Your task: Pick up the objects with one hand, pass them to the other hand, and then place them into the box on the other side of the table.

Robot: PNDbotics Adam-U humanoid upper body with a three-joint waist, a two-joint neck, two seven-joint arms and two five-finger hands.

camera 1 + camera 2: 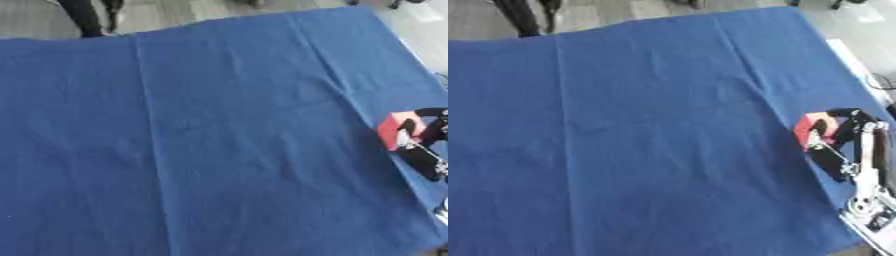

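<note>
A red block (811,127) sits at the right side of the table, held in the robot's right hand (839,142), whose black fingers (831,131) curl round it from the right and from below, so that only the block's left and upper faces show. The block is over the blue cloth (649,130), close to the cloth's right edge and about halfway between its far and near ends; whether it rests on the cloth or is lifted just clear of it cannot be told from these views. To the right of the block the right arm (870,175) comes in from the lower right corner, silver along its forearm and black at the hand, with thin cables running beside the wrist. Beyond the block to the left, the cloth spreads over the whole table, with a long crease running from the far edge toward the near edge left of centre, and shallower folds fanning out toward the right edge, above the block. Far from the block, past the cloth's far edge, a strip of grey floor (623,10) shows. The left hand appears in neither view.
</note>
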